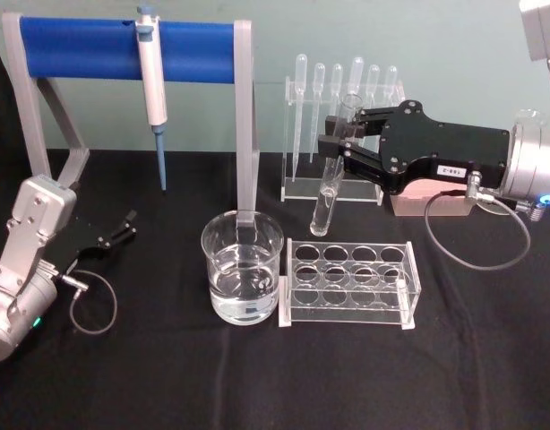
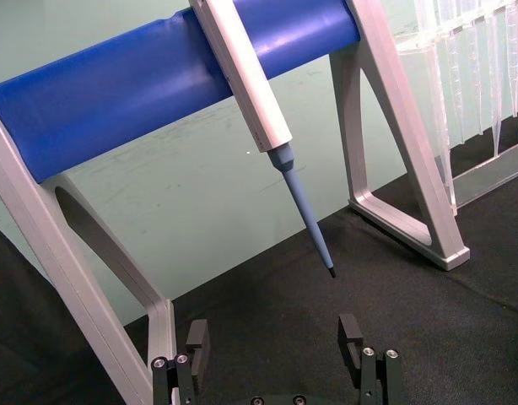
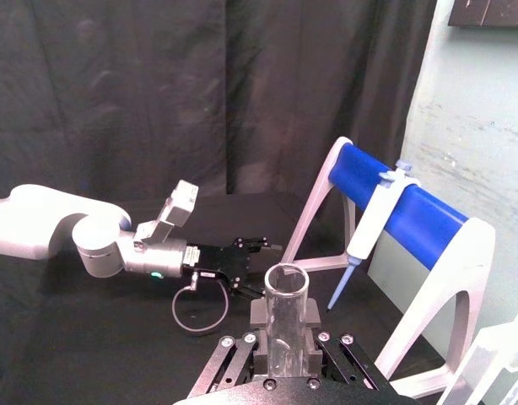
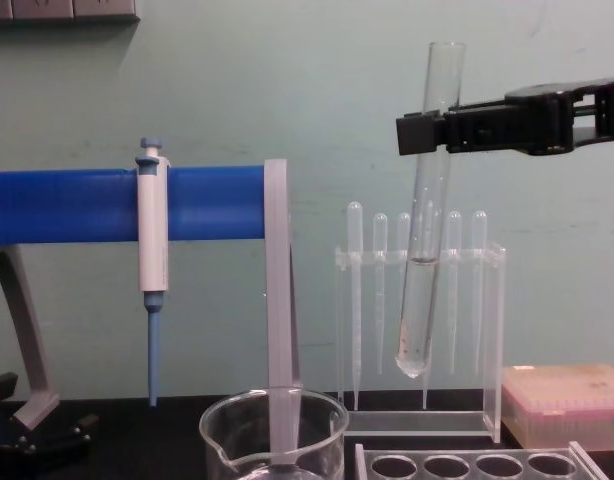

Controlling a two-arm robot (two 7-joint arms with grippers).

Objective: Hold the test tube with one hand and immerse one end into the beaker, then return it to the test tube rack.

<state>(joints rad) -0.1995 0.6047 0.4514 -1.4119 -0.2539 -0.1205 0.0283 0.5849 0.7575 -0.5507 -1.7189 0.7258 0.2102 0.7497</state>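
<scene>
Right gripper pinches the test tube on its upper part, mouth up. The tube is nearly upright with a slight tilt, its rounded end hanging in the air above the level of the beaker's rim.

The tube sits behind the rack, to the right of the beaker and in front of the stand of pipettes.

The beaker holds clear liquid, roughly half full. Droplets cling inside the tube's lower end; cannot tell whether any liquid pools there.

Left gripper is low over the black cloth at far left, fingers spread, near the hanging pipettor.
</scene>
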